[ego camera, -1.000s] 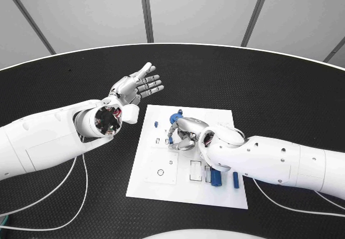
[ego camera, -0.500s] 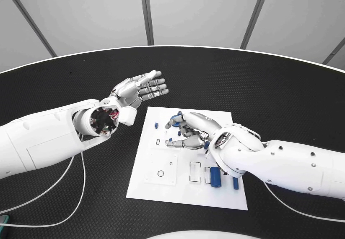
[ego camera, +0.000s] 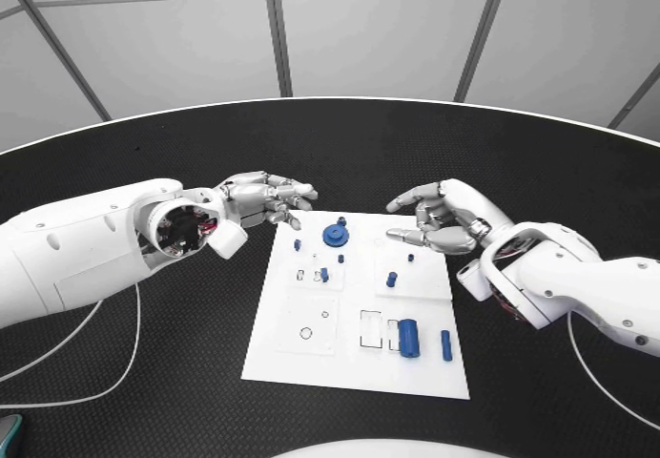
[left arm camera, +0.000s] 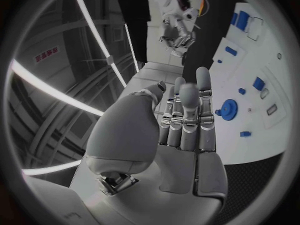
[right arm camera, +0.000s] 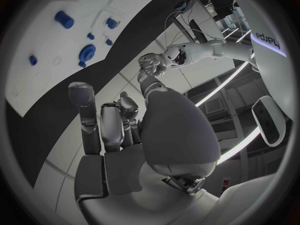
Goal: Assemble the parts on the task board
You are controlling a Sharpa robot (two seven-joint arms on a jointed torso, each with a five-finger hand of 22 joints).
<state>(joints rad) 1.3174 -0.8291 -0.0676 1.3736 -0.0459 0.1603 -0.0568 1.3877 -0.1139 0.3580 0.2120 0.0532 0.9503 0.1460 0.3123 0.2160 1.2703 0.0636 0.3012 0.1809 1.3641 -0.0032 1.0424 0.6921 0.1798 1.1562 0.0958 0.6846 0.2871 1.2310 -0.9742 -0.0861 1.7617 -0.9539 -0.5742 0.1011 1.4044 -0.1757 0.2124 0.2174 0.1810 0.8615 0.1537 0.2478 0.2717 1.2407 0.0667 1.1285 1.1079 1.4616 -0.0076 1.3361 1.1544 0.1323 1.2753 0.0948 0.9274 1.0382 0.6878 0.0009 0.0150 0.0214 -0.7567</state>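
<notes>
Both sets of fingers hold nothing: those of the silver left hand (ego camera: 268, 198) are loosely curled above the far left corner of the white rectangular task board (ego camera: 296, 358), and those of the silver right hand (ego camera: 438, 218) are half bent and apart above its far right corner. Between them, near the far edge, sits a round blue gear-like part (ego camera: 336, 235) with a small peg on top; small blue stubs stand at (ego camera: 298, 245), (ego camera: 340, 258) and (ego camera: 392, 280) toward the middle. Near the board's near right corner lie a thick blue cylinder (ego camera: 408, 338) and a thinner blue pin (ego camera: 445, 344), just beside two empty rectangular slots (ego camera: 371, 328). Those two loose pieces and the small blue part near the far left corner look like the remaining work. The left hand is the closer one; it should come down over that small part with fingers spread either side of its length, pinch at mid-body so it stays level, and avoid nudging the gear nearby.
</notes>
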